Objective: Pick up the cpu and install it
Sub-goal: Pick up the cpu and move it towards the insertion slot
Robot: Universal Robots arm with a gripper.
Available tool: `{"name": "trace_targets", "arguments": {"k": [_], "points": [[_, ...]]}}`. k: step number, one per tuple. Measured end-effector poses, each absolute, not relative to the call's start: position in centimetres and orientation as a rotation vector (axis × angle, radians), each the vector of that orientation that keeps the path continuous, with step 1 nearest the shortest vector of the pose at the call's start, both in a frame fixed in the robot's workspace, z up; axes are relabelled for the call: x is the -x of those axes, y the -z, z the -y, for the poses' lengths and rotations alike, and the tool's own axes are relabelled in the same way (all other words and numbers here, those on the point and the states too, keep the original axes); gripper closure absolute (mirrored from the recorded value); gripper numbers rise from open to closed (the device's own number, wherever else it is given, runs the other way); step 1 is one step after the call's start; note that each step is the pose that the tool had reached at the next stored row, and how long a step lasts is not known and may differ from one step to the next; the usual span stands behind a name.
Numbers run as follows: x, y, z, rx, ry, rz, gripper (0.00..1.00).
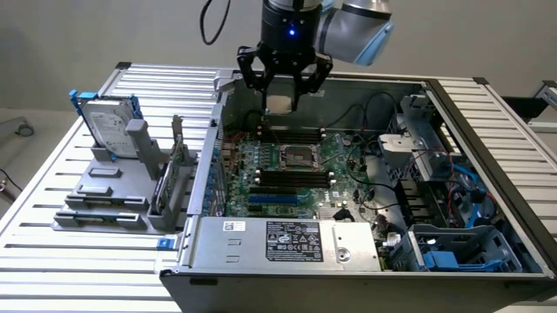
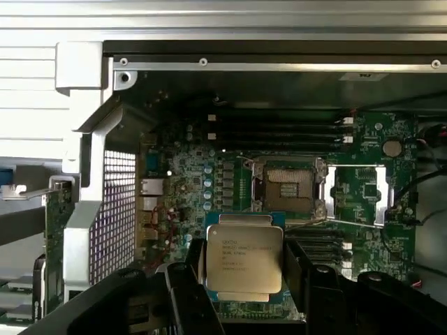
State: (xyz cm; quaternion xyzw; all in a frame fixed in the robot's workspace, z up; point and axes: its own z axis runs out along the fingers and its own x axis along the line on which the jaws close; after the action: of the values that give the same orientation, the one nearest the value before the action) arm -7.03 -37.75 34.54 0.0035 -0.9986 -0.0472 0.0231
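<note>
Grey metal slats made up the table (image 1: 61, 261), and an open computer case (image 1: 487, 130) was laid flat on it. A green board (image 1: 261, 195) was seen inside the case. In the middle of the board sat the socket (image 1: 299, 156), with its metal frame (image 2: 356, 195) folded open beside it. Black memory slots (image 1: 294, 177) were lined up on both sides of the socket. Black wires (image 1: 366, 111) were looped near the far wall, on the exterior view's right of the gripper. A grey box (image 1: 287, 241) with a label was set along the near edge of the case. Outside the case, on the exterior view's left, a hard drive (image 1: 111, 124) was stood upright in a grey holder (image 1: 104, 202).

The arm (image 1: 348, 23) was hung down from above. The gripper (image 1: 281, 105) was pointed straight down over the board. The cpu (image 2: 244, 259) was pinched flat between the two black fingers (image 2: 183, 293), with its silver top turned to the wrist camera. It was held up in the air, apart from the socket and to the exterior view's left of it.

Open room was left under the cpu. The socket was not covered by anything. The case wall on the exterior view's left was near the gripper but not touched by it.
</note>
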Motion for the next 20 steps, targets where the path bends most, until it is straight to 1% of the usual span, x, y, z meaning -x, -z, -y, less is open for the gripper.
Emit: {"name": "trace_targets", "arguments": {"k": [9, 20], "points": [[3.1, -32.9, 35.6, -0.011, 0.146, 3.092, 0.45], [2.8, -30.9, 34.3, -0.011, 0.145, 3.092, 0.45]]}}
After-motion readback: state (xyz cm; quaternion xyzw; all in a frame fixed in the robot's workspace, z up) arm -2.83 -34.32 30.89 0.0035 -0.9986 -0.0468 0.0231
